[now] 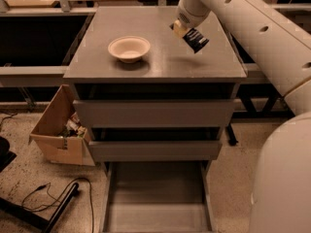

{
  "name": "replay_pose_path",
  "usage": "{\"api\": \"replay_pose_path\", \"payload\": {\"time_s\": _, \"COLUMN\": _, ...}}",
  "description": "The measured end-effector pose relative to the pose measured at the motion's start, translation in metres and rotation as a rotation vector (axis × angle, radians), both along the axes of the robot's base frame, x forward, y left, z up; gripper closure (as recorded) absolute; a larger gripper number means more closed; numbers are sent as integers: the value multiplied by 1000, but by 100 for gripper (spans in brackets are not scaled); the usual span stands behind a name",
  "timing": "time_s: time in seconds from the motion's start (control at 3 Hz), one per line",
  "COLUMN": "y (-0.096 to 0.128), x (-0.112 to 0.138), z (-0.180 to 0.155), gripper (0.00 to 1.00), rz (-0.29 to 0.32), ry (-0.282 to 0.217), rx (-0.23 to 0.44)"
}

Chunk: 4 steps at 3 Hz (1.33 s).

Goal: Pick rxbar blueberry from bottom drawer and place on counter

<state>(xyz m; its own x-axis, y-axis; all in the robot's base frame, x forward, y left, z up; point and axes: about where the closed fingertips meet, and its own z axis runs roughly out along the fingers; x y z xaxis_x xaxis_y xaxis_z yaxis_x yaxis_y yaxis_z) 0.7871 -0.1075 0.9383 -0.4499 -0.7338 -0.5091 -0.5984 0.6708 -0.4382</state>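
My gripper (182, 30) is over the right part of the counter (160, 62), a flat grey cabinet top. It is shut on the rxbar blueberry (196, 39), a dark flat bar that hangs tilted from the fingers just above the counter surface. The bottom drawer (156, 198) is pulled out at the foot of the cabinet and its grey floor shows nothing on it. The white arm reaches in from the right.
A beige bowl (129, 48) stands on the left part of the counter. The two upper drawers (155, 113) are closed. An open cardboard box (60, 130) with clutter sits on the floor to the left, with cables (53, 198) near it.
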Motion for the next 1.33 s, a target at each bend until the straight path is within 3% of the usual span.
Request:
{"api": "replay_pose_path", "payload": {"time_s": 0.33, "y": -27, "x": -13, "z": -36, "gripper": 100, "rz": -90, "ry": 82, "rx": 0}}
{"api": "replay_pose_path", "payload": {"time_s": 0.67, "y": -26, "x": -14, "z": -38, "gripper": 82, "rz": -95, "ry": 87, "rx": 3}}
{"api": "replay_pose_path", "payload": {"time_s": 1.33, "y": -26, "x": -14, "z": -39, "gripper": 35, "rz": -95, "ry": 87, "rx": 3}}
